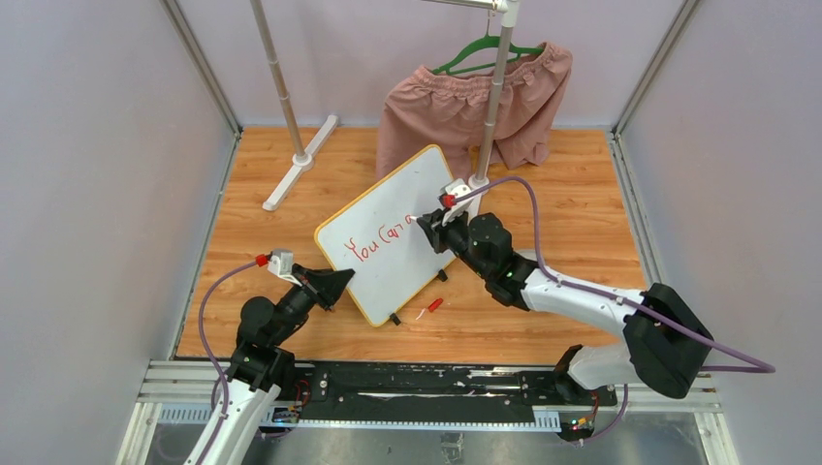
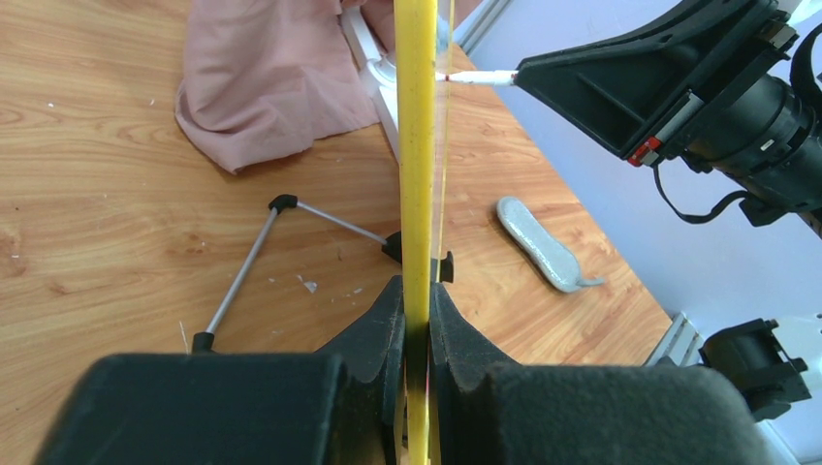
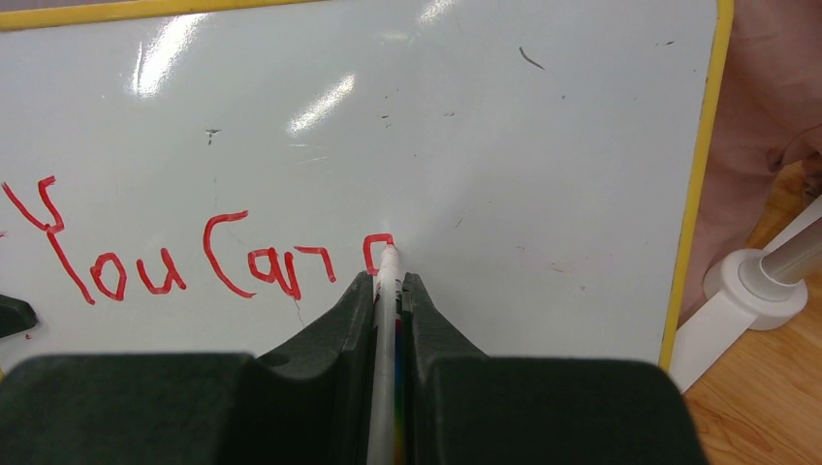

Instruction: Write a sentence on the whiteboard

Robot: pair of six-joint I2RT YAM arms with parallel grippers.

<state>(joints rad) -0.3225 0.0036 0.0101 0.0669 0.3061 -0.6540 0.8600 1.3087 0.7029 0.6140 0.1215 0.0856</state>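
Left arm (image 1: pixel 260 334): low, reaching forward and right from its base. Left gripper (image 1: pixel 332 284) is clamped on the near-left edge of the whiteboard (image 1: pixel 388 194), one finger on each face, jaws nearly together. Right arm (image 1: pixel 582 291): elbow out to the right, forearm running left toward the board face. Right gripper (image 1: pixel 427 226) is closed on the marker (image 3: pixel 388 276). The marker runs between the fingers, tip just past them and touching the board.

Left arm (image 1: pixel 257 334) and right arm (image 1: pixel 582 291): white links, black joints, a purple cable (image 1: pixel 205 310) along each. Left gripper (image 1: pixel 342 281) and right gripper (image 1: pixel 429 231) are black wedges, with a red part (image 1: pixel 262 260), perhaps a plug.
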